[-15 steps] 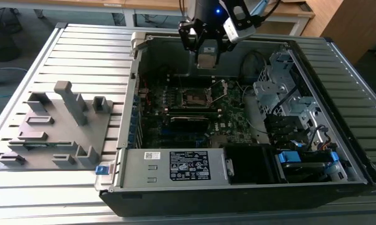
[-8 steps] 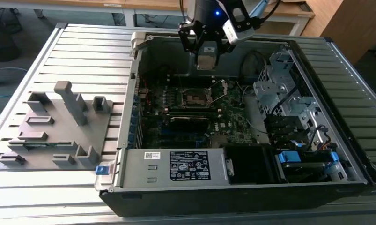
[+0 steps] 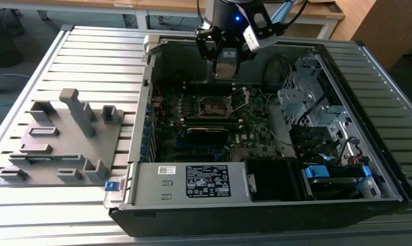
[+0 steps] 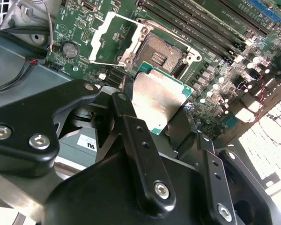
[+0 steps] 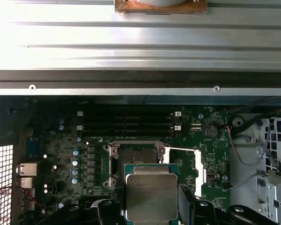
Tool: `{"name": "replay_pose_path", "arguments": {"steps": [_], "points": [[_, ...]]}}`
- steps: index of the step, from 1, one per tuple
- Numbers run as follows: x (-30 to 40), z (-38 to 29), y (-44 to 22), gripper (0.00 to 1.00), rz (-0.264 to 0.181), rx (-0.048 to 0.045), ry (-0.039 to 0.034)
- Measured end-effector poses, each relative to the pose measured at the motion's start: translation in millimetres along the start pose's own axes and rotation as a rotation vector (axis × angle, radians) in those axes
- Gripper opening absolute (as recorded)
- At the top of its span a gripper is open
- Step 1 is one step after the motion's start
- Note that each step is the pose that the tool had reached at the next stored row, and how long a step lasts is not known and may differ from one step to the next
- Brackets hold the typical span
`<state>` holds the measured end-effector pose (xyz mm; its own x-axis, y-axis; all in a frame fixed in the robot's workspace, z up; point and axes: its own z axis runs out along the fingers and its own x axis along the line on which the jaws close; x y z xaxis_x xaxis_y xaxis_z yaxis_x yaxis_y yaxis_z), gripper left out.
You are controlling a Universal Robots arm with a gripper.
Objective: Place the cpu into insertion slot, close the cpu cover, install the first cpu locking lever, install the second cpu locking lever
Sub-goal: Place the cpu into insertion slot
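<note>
A: Open black-and-silver metal computer case (image 3: 260, 218), green motherboard (image 5: 61, 157) sunk within its walls. Room over the socket?

B: Small square black insertion slot (image 5: 136, 155) uncovered; silvery cpu cover (image 5: 197, 171) swung aside. End effector (image 5: 151, 208) pinches the flat silver-grey cpu (image 5: 151, 192) by opposite edges, near the slot, apart.

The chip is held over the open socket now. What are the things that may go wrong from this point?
The gripper holds the cpu by its edges above the insertion slot; if lowered tilted or off-centre, it could damage the socket. The open cpu cover stands beside the slot; the gripper might catch it.
</note>
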<state>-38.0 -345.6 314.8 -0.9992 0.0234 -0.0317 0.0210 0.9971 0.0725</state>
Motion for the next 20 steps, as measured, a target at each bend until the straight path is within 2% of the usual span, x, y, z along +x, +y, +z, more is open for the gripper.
{"name": "replay_pose_path", "arguments": {"steps": [20], "points": [[3.2, 13.0, -1.0, 0.54, 0.000, -0.0003, -0.0003]]}}
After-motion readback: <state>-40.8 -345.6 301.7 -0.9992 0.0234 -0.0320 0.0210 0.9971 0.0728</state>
